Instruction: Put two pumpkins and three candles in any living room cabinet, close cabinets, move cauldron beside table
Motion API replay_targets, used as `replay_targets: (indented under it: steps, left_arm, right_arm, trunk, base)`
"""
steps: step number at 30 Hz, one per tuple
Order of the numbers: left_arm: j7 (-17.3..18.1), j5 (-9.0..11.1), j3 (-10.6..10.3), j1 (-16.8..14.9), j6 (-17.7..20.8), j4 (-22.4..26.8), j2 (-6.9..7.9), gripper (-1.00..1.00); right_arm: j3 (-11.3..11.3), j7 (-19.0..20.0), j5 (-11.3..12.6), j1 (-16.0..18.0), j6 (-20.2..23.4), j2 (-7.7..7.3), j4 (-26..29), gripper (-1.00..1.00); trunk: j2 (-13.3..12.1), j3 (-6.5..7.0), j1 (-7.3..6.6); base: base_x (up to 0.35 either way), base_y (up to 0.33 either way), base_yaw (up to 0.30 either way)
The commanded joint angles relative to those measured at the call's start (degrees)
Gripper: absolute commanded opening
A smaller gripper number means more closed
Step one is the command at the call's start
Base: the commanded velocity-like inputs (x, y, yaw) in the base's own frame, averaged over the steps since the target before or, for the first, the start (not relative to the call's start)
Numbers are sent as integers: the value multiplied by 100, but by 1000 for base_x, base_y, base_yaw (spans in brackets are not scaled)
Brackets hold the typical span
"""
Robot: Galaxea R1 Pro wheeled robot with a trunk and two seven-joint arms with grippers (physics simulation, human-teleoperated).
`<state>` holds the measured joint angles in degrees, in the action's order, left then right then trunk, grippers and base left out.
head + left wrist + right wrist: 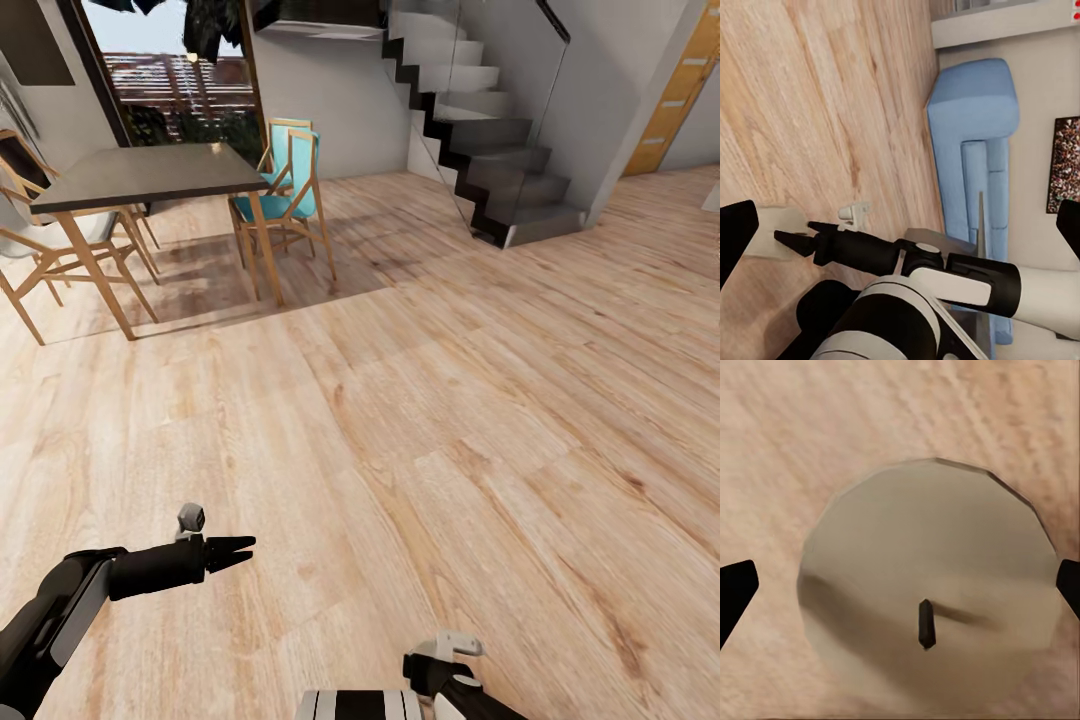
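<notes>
Right end effector (900, 585) around candle (926, 585), plank floor (450, 400)

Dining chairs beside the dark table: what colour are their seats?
Turquoise seats on the pale wooden-framed chairs, clearest in the head view.

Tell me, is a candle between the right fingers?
Yes, the right wrist view shows a candle, seen from above with its dark wick, between the fingers.

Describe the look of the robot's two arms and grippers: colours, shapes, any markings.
The left arm has a glossy black shell with a white panel, ending in the left gripper: two thin, pointed black fingers, with a small grey block beside the wrist. The right arm is white with black bands and a pale grey bracket. No cables or markings are visible.
</notes>
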<state>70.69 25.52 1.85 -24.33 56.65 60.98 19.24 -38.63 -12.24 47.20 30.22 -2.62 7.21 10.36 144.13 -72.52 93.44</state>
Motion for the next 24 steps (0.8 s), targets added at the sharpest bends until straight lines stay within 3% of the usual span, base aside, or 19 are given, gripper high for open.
replay_targets:
  steps: [1, 24]
  left_arm:
    - [6, 14, 0, -2, 39, -3, 1, 100]
    - [6, 14, 0, -2, 39, -16, 1, 100]
  right_arm:
    - [-48, -24, 61, 3, -22, 0, 1, 100]
    - [-48, -36, 59, 1, 26, -9, -8, 100]
  trunk:
    - [2, -4, -1]
    - [2, -4, -1]
  base:
    - [0, 0, 0]
    - [0, 0, 0]
